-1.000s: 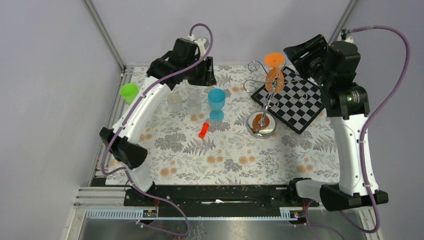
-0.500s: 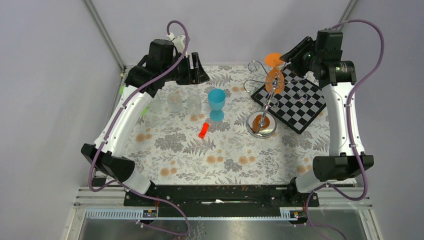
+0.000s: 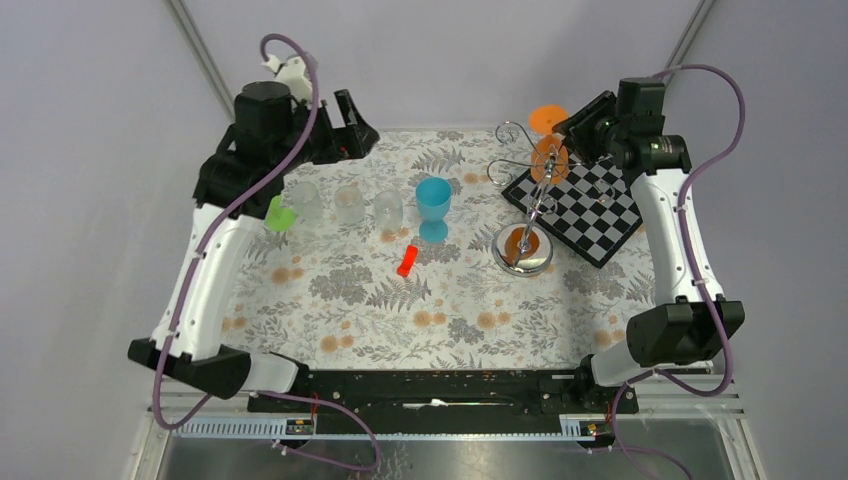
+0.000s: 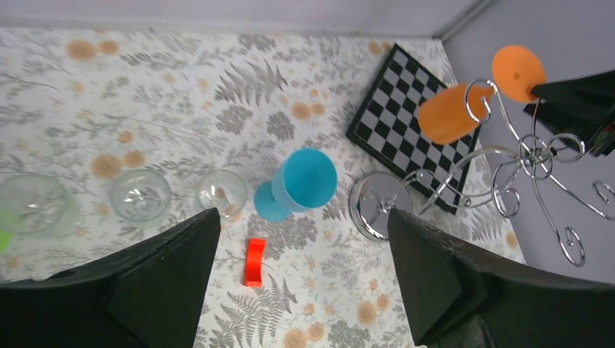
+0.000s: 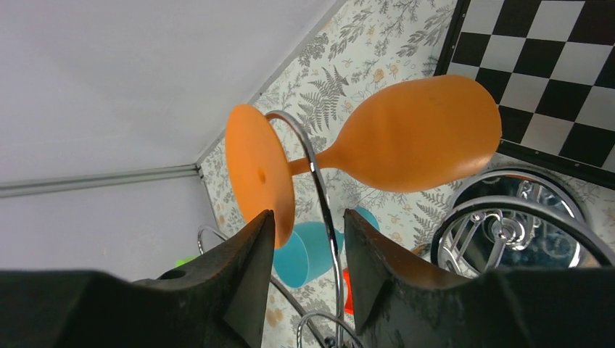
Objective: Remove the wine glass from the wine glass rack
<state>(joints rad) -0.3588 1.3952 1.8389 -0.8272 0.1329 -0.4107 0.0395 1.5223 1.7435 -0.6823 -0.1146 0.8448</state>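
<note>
Orange wine glass, hanging by its foot from a wire loop of the wine glass rack, over the chequered board, my right gripper part-open astride the foot's rim, my left gripper spread wide, empty, high up, well to the left of the blue goblet.

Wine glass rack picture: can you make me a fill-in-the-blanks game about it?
The wine glass hanging on the wine glass rack is coloured ____.
The board beside the rack has black and ____ squares.
The little block near the blue cup is ____.
The end effector closest to the wine glass belongs to the ____ arm.
Answers: orange, white, red, right.
</note>
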